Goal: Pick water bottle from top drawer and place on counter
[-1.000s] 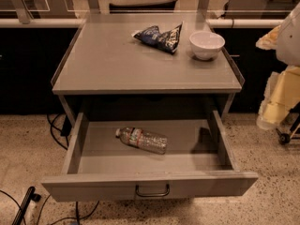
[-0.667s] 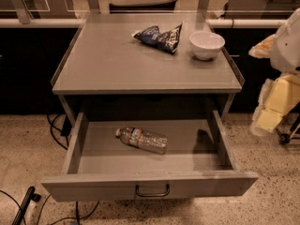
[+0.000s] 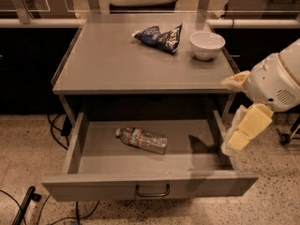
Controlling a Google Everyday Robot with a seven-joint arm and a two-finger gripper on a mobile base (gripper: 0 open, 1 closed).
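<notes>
The water bottle lies on its side in the open top drawer, cap toward the left, near the drawer's middle. The counter is the grey top above the drawer. My gripper, pale yellow on a white arm, hangs at the right, just above and outside the drawer's right wall, well to the right of the bottle. It holds nothing that I can see.
A dark blue snack bag and a white bowl sit at the back right of the counter. Cables trail on the speckled floor at the left. A glass partition stands behind the counter.
My arm and gripper have moved left, from beyond the right edge toward the drawer's right wall. The bottle, bag and bowl have not moved.
</notes>
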